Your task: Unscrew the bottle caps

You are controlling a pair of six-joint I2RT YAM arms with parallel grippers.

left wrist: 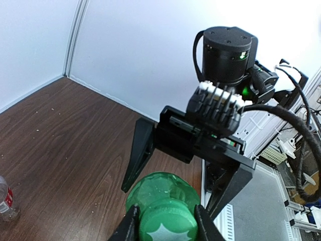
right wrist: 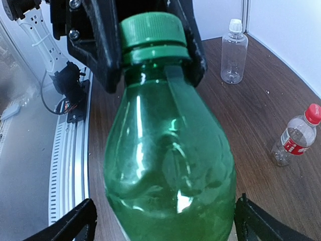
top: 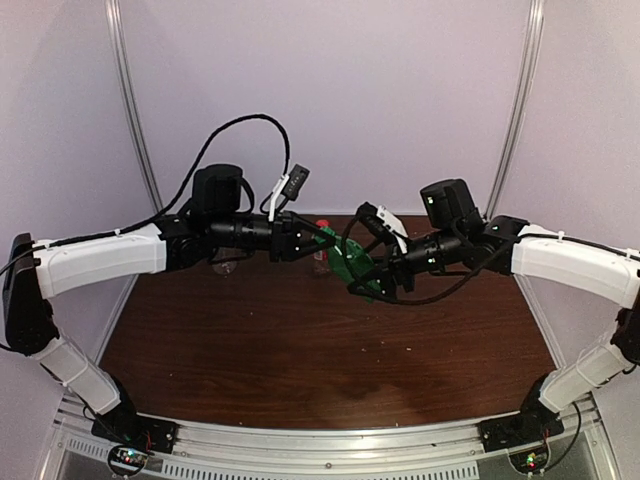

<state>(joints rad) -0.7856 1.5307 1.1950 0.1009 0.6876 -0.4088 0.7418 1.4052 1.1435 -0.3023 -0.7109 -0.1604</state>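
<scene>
- Top view: above the table [top: 300, 345] my two arms meet nose to nose. The left gripper [top: 328, 242] and right gripper [top: 372, 278] face each other. The green bottle [top: 352, 262] bridges them in the air, its long axis running from one to the other.
- Left wrist: the left jaws are pinched narrow on the green cap [left wrist: 168, 230], which sits right between the fingertips. The bottle's body stretches straight ahead of them, away from the wrist, into the right gripper's spread fingers [left wrist: 140, 155].
- Right wrist: the right jaws stand wide, one finger either side of the bottle's fat lower body. Bare space shows beside one finger, so I judge nothing is gripped there. The cap lies dead ahead at the bottle's far end.
- Also right wrist: past the cap and off to one side, well apart on the table, stand the clear bottle [right wrist: 234, 57] with its white cap [right wrist: 235, 25] and the red-label bottle [right wrist: 292, 143] with its red cap [right wrist: 313, 113], both capped.
- My read: the right gripper is nearer the body and must close on it. Any twist should then run about the line shared by both grippers.
</scene>
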